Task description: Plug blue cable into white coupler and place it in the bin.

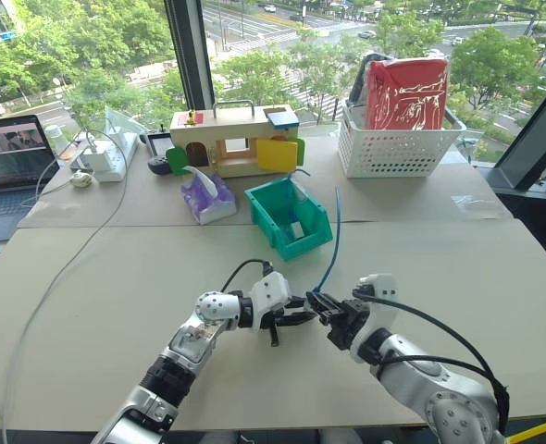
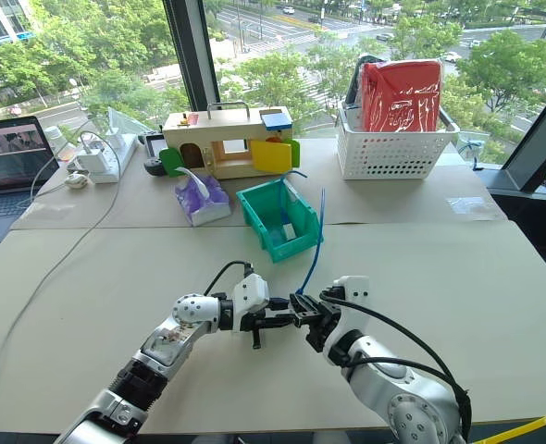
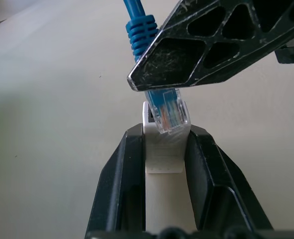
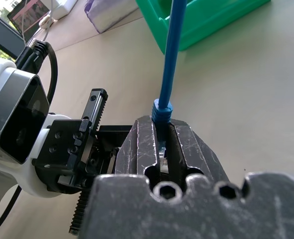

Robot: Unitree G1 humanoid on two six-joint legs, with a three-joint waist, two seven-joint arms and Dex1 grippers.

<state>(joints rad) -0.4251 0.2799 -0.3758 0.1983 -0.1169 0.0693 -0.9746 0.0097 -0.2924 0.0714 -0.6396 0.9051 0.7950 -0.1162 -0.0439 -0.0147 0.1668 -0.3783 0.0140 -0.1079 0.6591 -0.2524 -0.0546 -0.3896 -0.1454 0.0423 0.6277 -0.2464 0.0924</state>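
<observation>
Claw on your right (image 2: 303, 309) is clenched on the blue cable (image 1: 334, 239) just behind its clear plug (image 3: 168, 110), meeting the white coupler (image 3: 163, 149) gripped in the left claw (image 2: 278, 319) above the bench (image 1: 458, 277), so pushing while the plug sits skewed at the socket could jam it or twist the coupler loose.

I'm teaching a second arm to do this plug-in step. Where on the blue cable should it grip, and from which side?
Grip the blue cable at the ribbed boot just behind the clear plug, from the sides, as the right gripper does. That keeps the plug's tip free and stiff enough to aim at the white coupler held in the left gripper.
</observation>
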